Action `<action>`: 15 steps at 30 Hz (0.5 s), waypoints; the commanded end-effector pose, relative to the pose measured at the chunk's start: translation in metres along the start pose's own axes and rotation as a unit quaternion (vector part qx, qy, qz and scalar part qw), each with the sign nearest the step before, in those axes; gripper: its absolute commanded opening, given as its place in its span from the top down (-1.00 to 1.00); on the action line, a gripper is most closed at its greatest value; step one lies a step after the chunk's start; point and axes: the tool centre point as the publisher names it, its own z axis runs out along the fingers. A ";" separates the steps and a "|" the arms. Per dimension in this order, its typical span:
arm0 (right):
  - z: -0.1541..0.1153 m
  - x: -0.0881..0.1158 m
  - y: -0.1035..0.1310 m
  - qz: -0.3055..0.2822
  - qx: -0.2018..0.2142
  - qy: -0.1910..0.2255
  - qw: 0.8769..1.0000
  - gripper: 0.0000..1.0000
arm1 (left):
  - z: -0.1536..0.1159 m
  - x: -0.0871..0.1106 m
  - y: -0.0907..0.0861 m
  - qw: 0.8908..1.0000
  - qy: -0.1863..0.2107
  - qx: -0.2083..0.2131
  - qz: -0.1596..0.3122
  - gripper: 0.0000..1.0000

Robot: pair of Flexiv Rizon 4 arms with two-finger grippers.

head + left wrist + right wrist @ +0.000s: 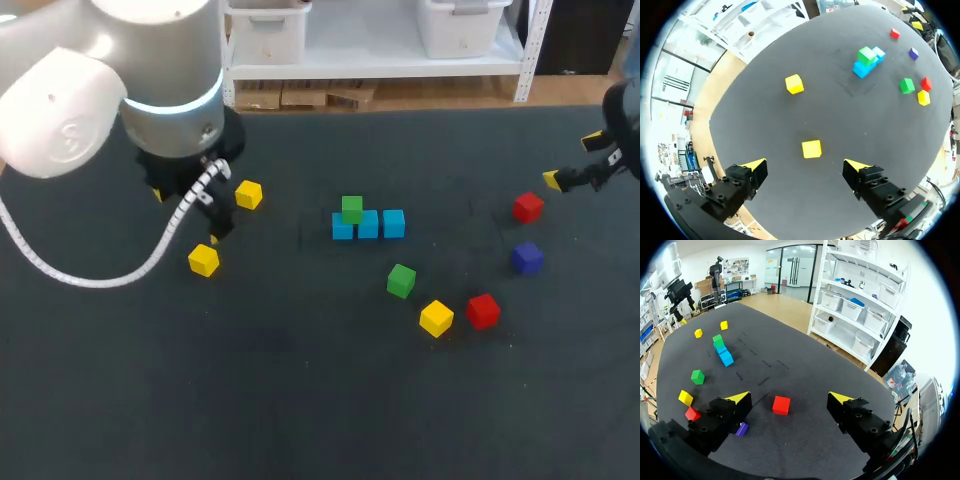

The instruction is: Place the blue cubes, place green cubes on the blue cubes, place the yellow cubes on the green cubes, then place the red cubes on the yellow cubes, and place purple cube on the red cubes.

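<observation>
On the table (300, 400), a green cube (351, 208) sat on blue cubes (394, 223). Left gripper (805, 164) was open by a yellow cube (811, 149), right gripper (788, 397) open by a red cube (781, 405).

No legible text, label, number or sign anywhere

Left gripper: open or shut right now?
Open. The left gripper has its two yellow tips wide apart with nothing held; the nearest small yellow cube lies just ahead of them, untouched.
</observation>
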 end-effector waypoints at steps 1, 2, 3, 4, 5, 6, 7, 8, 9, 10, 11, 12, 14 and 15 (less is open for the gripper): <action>0.001 0.000 0.000 0.000 0.002 0.001 1.000 -1.00 | 0.006 -0.017 0.021 1.000 0.009 0.008 0.000 -1.00; 0.001 0.000 0.000 0.000 0.002 0.001 1.000 -1.00 | 0.007 -0.021 0.027 1.000 0.010 0.004 -0.002 -1.00; 0.001 0.000 0.000 0.000 0.002 0.001 1.000 -1.00 | 0.009 -0.024 0.033 1.000 0.008 0.008 -0.002 -1.00; 0.001 0.000 0.000 0.000 0.002 0.001 1.000 -1.00 | 0.008 -0.027 0.038 1.000 -0.001 0.012 -0.001 -1.00; 0.001 0.000 0.000 0.000 0.002 0.001 1.000 -1.00 | 0.007 -0.031 0.041 1.000 0.004 -0.001 0.000 -1.00; 0.001 0.000 0.000 0.000 0.002 0.001 1.000 -1.00 | 0.005 -0.034 0.043 1.000 0.004 -0.006 0.001 -1.00; 0.001 0.000 0.000 0.000 0.002 0.001 1.000 -1.00 | 0.004 -0.036 0.046 1.000 -0.002 -0.008 0.000 -1.00; 0.001 0.000 0.000 0.000 0.002 0.001 1.000 -1.00 | 0.004 -0.039 0.049 1.000 0.000 -0.017 -0.001 -1.00; 0.001 0.000 0.000 0.000 0.002 0.001 1.000 -1.00 | 0.004 -0.042 0.052 1.000 0.000 -0.017 -0.001 -1.00; 0.001 0.000 0.000 0.000 0.002 0.001 1.000 -1.00 | 0.005 -0.044 0.055 1.000 -0.001 -0.017 0.001 -1.00; 0.001 0.000 0.000 0.000 0.002 0.001 1.000 -1.00 | 0.007 -0.048 0.058 1.000 0.003 -0.021 0.003 -1.00; 0.001 0.000 0.000 0.000 0.002 0.001 1.000 -1.00 | 0.010 -0.050 0.061 1.000 0.010 -0.021 0.005 -1.00; 0.001 0.000 0.000 0.000 0.002 0.001 1.000 -1.00 | 0.014 -0.056 0.063 0.999 0.020 -0.035 0.005 -1.00; 0.001 0.000 0.000 0.000 0.002 0.001 1.000 -1.00 | 0.016 -0.058 0.064 0.999 0.019 -0.035 0.005 -1.00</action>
